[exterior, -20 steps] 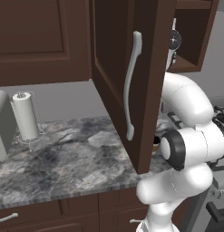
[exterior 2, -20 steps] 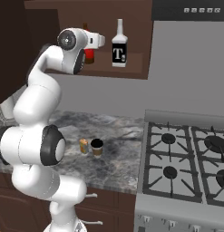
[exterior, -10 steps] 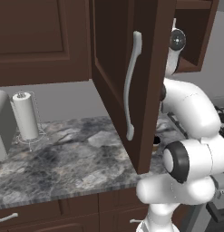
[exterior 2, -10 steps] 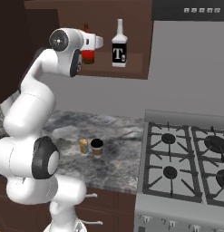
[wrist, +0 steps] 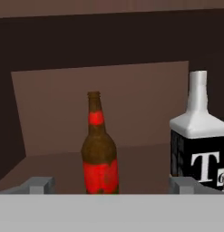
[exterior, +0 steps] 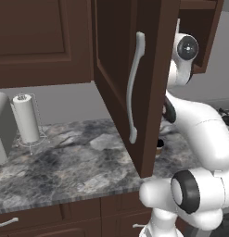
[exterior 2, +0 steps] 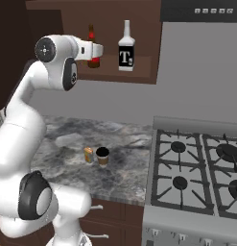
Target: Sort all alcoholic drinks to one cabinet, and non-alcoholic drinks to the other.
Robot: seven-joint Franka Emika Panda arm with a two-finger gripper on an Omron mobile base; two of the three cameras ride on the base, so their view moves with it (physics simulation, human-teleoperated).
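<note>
Here the brown bottle [wrist: 99,149] stands upright on the floor of the open wall cabinet [exterior 2: 144,76], with the white bottle [wrist: 199,136] upright just beside it, a clear gap between them. Both alcoholic drinks are thus already in one cabinet. In the hand view the brown bottle sits straight ahead of the end effector [wrist: 114,183], between the two finger tips, which stand wide apart and touch nothing; the end effector holds nothing. From the right base view, the end effector [exterior 2: 97,51] is level with the brown bottle's [exterior 2: 93,48] body, just in front of it, and the bottle's long axis runs vertical, across the line of approach.

The yellow-orange can [exterior 2: 88,154] and the coffee cup [exterior 2: 102,156] remain on the bench [exterior 2: 57,139], close together and well below the hand, down and forward of the arm. The bottle cabinet's door [exterior: 134,83], with its long silver handle [exterior: 133,88], hangs open above the bench.

Judging from this, the next move probably calls for backing clear of the bottles without tipping them, then dropping toward the can or cup.
</note>
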